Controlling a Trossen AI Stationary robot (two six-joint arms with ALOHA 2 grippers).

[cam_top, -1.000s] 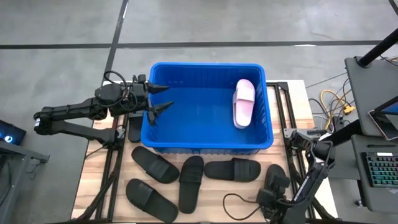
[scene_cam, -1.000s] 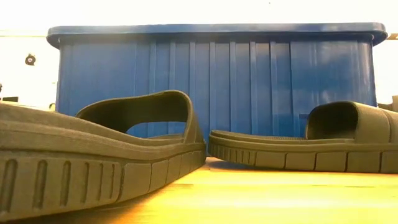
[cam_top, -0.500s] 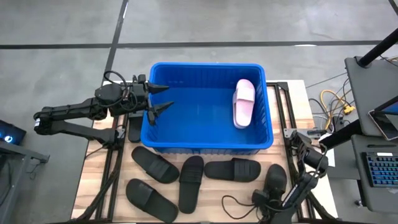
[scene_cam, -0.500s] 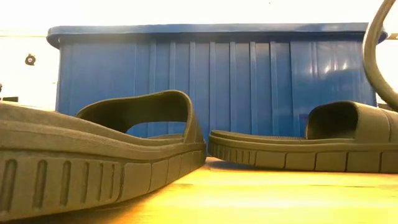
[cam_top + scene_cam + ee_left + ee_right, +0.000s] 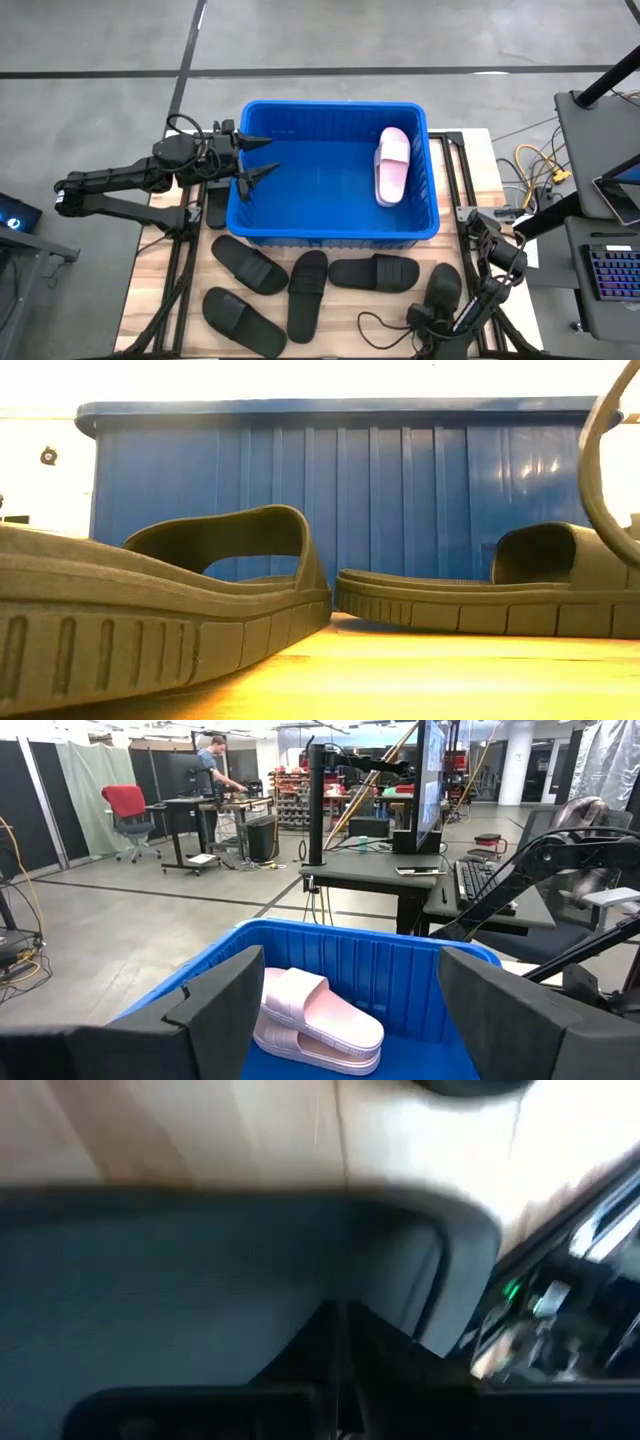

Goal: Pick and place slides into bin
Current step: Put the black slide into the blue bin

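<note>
The blue bin [image 5: 330, 235] stands mid-table with two pale pink slides [image 5: 392, 165] lying stacked inside at its right end. My left gripper [image 5: 270, 156] hangs open over the bin's left rim, touching nothing. Several black slides [image 5: 307, 290] lie flat on the wood in front of the bin. At the near right corner my right gripper [image 5: 422, 318] is shut on another black slide [image 5: 444, 286]. My right gripper's cable loop shows raised in the low view. My right gripper is shut on the black slide at its near end [image 5: 432, 308], coming at it from the table's near side. In the right wrist view the fingers [image 5: 340, 1355] meet against the slide's dark surface [image 5: 200, 1280]; which part they pinch is too blurred to tell. The slide lies flat.
A black cable loop [image 5: 385, 322] hangs over the table left of my right gripper. A small dark object [image 5: 216, 205] sits by the bin's left wall. A desk with a keyboard [image 5: 610, 270] stands beyond the table's right edge. A person [image 5: 215, 760] is far off in the room.
My right arm has shifted toward the table's near edge and a little to the left. The black slide at the near right corner still lies flat; my right gripper's cable loop has come into the low view at the right.
</note>
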